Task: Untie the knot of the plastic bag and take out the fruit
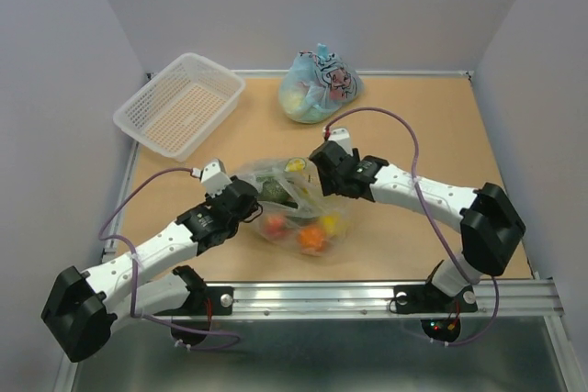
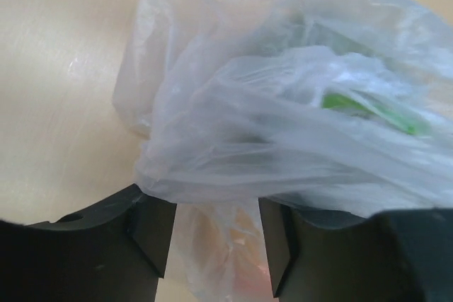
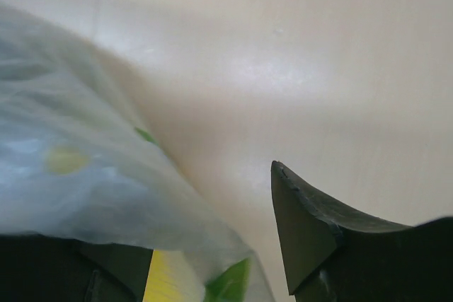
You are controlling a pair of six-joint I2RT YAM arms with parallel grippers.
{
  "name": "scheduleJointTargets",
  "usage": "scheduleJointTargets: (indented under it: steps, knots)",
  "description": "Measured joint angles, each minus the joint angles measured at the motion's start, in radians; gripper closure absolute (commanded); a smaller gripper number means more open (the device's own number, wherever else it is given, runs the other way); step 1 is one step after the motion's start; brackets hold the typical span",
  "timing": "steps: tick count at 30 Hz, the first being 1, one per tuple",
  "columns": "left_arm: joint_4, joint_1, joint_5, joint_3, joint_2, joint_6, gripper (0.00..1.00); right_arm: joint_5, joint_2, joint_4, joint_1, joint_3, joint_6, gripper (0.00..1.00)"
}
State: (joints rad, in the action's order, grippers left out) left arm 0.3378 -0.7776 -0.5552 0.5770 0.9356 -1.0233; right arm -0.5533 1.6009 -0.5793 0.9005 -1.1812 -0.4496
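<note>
My left pincer (image 2: 216, 242) — spread, astride a fold of the plastic bag (image 2: 283, 125); my right pincer (image 3: 195, 228) likewise spread, film draped over one finger (image 3: 106, 270). The bag lies between them, the fruit (image 1: 312, 238) inside. Film judged light, soft, slippery — pinch the bunched neck. Below: smooth tan table (image 1: 441, 126), pale walls (image 1: 322, 6); basket (image 1: 181, 103) beyond my left pincer.

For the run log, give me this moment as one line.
left gripper: open, plastic bag film between jaws | right gripper: open, against bag | fruit: inside bag
</note>
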Motion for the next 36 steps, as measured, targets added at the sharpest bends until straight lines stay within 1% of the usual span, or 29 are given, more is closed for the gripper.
scheduleJointTargets:
  steps: [2,4,5,7,8,9,13,16,19,20,22,23,26,31,33,36]
  knots:
    - [-0.011,0.012,0.0,-0.037,0.0,-0.017,0.63,-0.002,-0.03,0.005,-0.06,0.044,-0.012,0.34]
    - [-0.032,0.04,0.009,-0.078,-0.002,-0.026,0.69,0.001,-0.069,0.008,-0.134,0.078,-0.023,0.31]
    - [-0.043,0.061,0.017,-0.096,-0.003,-0.027,0.74,0.005,-0.085,0.007,-0.169,0.085,-0.027,0.3]
    - [-0.068,0.091,0.035,-0.122,-0.005,-0.022,0.76,0.022,-0.127,0.01,-0.242,0.087,-0.036,0.27]
    - [-0.08,0.11,0.052,-0.13,-0.005,-0.009,0.76,0.03,-0.145,0.011,-0.265,0.087,-0.037,0.23]
    - [-0.092,0.12,0.064,-0.13,-0.005,0.003,0.76,0.043,-0.165,0.011,-0.283,0.087,-0.037,0.22]
    - [-0.155,0.133,0.121,-0.124,-0.001,0.067,0.75,0.161,-0.237,0.013,-0.283,0.085,0.014,0.2]
    - [-0.187,0.132,0.178,-0.092,0.016,0.116,0.67,0.245,-0.285,0.011,-0.249,0.078,0.048,0.19]
    - [-0.218,0.132,0.224,-0.053,0.017,0.155,0.53,0.319,-0.32,0.011,-0.206,0.046,0.071,0.19]
    - [-0.229,0.132,0.236,-0.041,0.016,0.165,0.44,0.34,-0.326,0.012,-0.192,0.032,0.078,0.19]
    - [-0.246,0.132,0.251,-0.023,0.011,0.182,0.36,0.389,-0.33,0.017,-0.159,0.005,0.091,0.2]
    - [-0.253,0.132,0.26,-0.014,0.007,0.198,0.3,0.409,-0.33,0.021,-0.147,-0.002,0.096,0.2]
    - [-0.259,0.132,0.274,0.01,0.004,0.233,0.26,0.443,-0.3,0.027,-0.105,-0.01,0.111,0.2]
    - [-0.26,0.132,0.29,0.035,0.006,0.284,0.26,0.422,-0.215,0.024,-0.06,-0.029,0.108,0.21]
    - [-0.259,0.132,0.292,0.042,0.01,0.296,0.26,0.386,-0.198,0.017,-0.044,-0.048,0.097,0.21]
    - [-0.258,0.132,0.291,0.048,0.013,0.309,0.26,0.276,-0.204,-0.003,-0.032,-0.099,0.077,0.17]
